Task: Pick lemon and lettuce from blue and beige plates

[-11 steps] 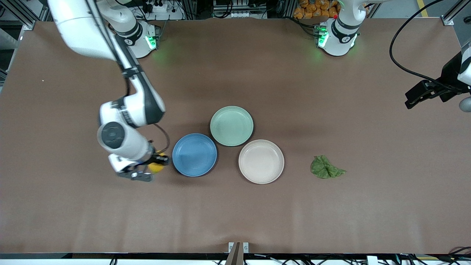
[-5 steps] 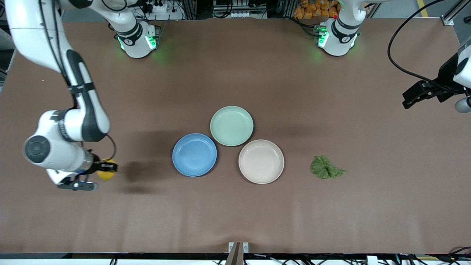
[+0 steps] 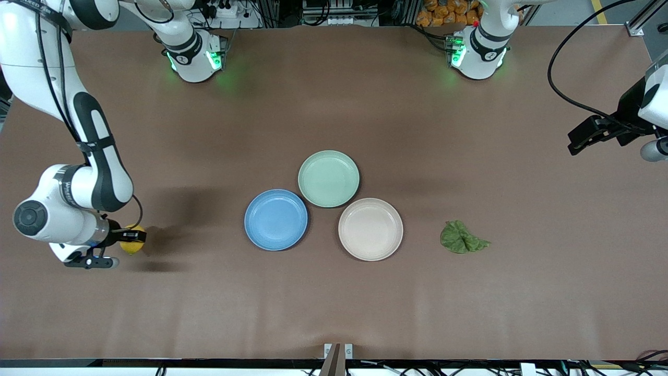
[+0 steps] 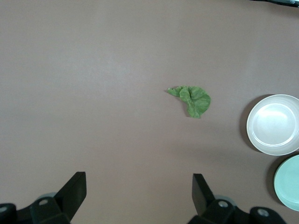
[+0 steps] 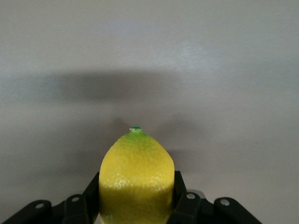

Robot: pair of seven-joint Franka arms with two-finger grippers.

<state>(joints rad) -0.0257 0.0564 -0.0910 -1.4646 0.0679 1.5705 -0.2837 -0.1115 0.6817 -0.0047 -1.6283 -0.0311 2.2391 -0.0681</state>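
My right gripper [image 3: 131, 241] is shut on the yellow lemon [image 3: 130, 246], which fills the space between its fingers in the right wrist view [image 5: 136, 182]. It hangs over bare table at the right arm's end, well away from the blue plate [image 3: 276, 220]. The blue plate and the beige plate [image 3: 370, 229] hold nothing. The lettuce [image 3: 461, 237] lies on the table beside the beige plate, toward the left arm's end; it also shows in the left wrist view [image 4: 192, 100]. My left gripper [image 4: 138, 189] is open and empty, high over the left arm's end of the table.
A pale mint-green plate [image 3: 329, 178] sits empty, close to the blue and beige plates and farther from the front camera. A black cable [image 3: 561, 78] hangs at the left arm's end. The beige plate [image 4: 273, 124] and mint plate [image 4: 288, 183] show in the left wrist view.
My right gripper has carried the lemon from beside the blue plate out toward the right arm's end of the table. The left arm has barely shifted.
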